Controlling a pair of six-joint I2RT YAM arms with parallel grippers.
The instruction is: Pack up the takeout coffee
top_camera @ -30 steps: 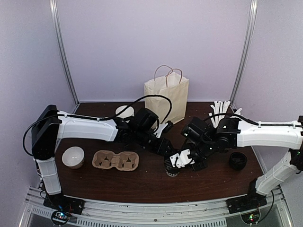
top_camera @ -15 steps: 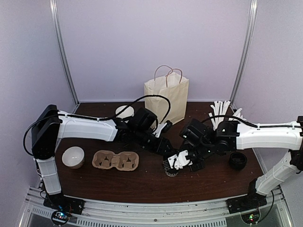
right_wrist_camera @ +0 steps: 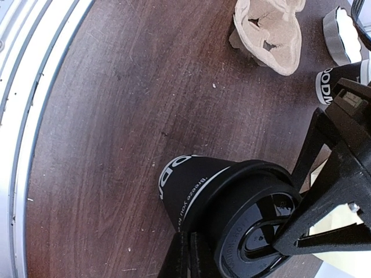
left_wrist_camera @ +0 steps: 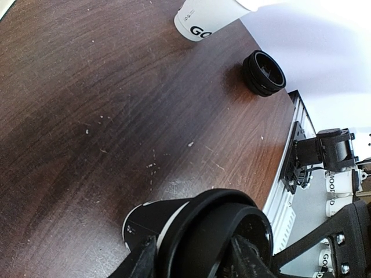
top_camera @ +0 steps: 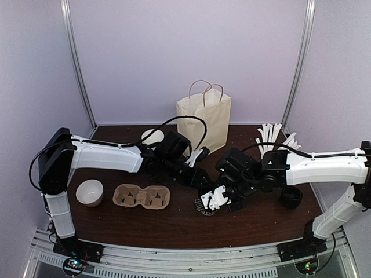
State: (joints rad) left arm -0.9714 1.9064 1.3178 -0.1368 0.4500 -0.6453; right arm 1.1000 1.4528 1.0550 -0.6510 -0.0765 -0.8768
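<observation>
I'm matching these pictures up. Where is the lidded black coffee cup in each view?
Top external: lidded black coffee cup, front centre, where the two arms meet.
Left wrist: the cup fills bottom centre, lid nearest the camera.
Right wrist: bottom centre-right, lid at lower right.
Shared landmark: cardboard cup carrier, in top external and right wrist only.

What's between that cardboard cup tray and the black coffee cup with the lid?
Nothing, just bare wooden table from cardboard tray to coffee cup, clearest in the right wrist view.
</observation>
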